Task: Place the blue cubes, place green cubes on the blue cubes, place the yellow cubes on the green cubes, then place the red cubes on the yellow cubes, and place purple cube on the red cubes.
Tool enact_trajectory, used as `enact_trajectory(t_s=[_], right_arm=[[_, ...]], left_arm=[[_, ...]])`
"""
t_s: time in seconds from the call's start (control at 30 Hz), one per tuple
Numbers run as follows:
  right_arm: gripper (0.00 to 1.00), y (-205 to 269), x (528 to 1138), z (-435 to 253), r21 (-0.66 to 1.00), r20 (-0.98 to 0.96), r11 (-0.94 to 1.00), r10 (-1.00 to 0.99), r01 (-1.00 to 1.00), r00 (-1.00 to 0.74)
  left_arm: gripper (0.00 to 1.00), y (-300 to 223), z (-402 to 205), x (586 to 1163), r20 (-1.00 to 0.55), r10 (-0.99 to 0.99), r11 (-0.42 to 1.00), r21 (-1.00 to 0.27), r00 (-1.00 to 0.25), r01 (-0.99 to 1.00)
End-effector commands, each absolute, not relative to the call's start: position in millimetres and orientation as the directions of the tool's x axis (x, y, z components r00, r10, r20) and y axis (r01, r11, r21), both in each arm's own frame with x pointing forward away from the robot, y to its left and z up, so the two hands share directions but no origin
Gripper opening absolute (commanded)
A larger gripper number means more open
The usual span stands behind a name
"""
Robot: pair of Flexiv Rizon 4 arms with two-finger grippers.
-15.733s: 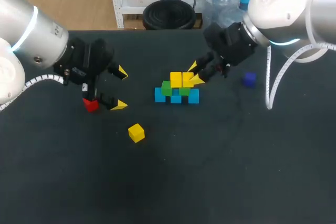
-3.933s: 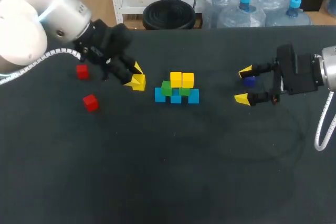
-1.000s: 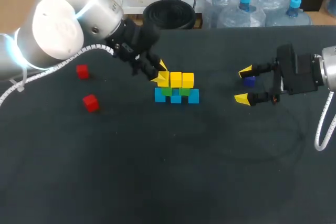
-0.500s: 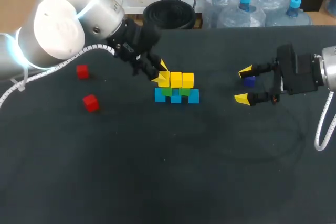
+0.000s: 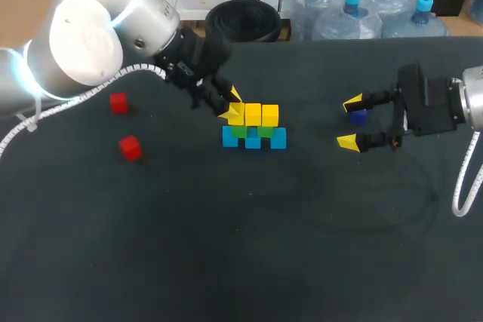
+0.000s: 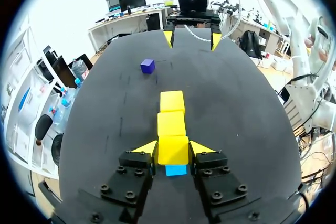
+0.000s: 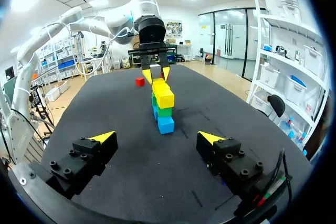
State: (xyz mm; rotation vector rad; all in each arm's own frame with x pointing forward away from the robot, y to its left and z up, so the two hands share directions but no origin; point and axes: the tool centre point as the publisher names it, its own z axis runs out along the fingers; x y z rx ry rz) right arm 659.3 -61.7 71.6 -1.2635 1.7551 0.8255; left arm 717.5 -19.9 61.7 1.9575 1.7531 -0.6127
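Left wrist view, nearest first: the left arm's fingers [image 6: 147, 148] pinch a yellow cube [image 6: 173, 150] from both sides at the near end of the stack [image 6: 171, 114], with a blue cube [image 6: 176, 170] just beneath. It probably overhangs the green cubes [image 5: 240, 130], so on release it may tip off, or a sticking finger may drag the stack's top row. Past the stack sits the purple cube [image 6: 147, 65]. Farther on, the right arm's fingers [image 6: 168, 38] hang wide apart.

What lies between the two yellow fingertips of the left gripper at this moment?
A small yellow cube, with the left gripper shut on it; the left wrist view shows this.
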Motion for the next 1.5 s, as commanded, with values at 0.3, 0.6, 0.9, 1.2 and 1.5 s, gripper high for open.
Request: enact_trajectory(t_s=[0.3, 0.6, 0.9, 1.2, 1.5], right_arm=[[1.0, -61.2, 659.8, 70.9, 0.051, -0.885, 0.287, -0.431, -0.957, -0.176], [1.0, -61.2, 659.8, 70.9, 0.051, -0.885, 0.287, -0.431, -0.957, -0.176], [1.0, -61.2, 659.8, 70.9, 0.051, -0.885, 0.287, -0.431, -0.957, -0.176], [1.0, -61.2, 659.8, 70.9, 0.051, -0.885, 0.287, -0.431, -0.957, -0.176], [1.0, -61.2, 659.8, 70.9, 0.051, -0.885, 0.287, -0.431, -0.957, -0.176]], left_arm=[[0.0, -21.7, 61.0, 719.1, -0.589, 0.802, -0.101, 0.024, 0.096, 0.995], [0.04, -22.2, 60.9, 719.4, -0.588, 0.803, -0.103, 0.022, 0.097, 0.994], [0.29, -21.5, 61.0, 719.3, -0.587, 0.804, -0.103, 0.021, 0.095, 0.995], [0.88, -20.5, 60.8, 719.2, -0.585, 0.806, -0.102, 0.016, 0.092, 0.995], [1.0, -20.3, 61.2, 719.3, -0.583, 0.807, -0.104, 0.015, 0.093, 0.994]])
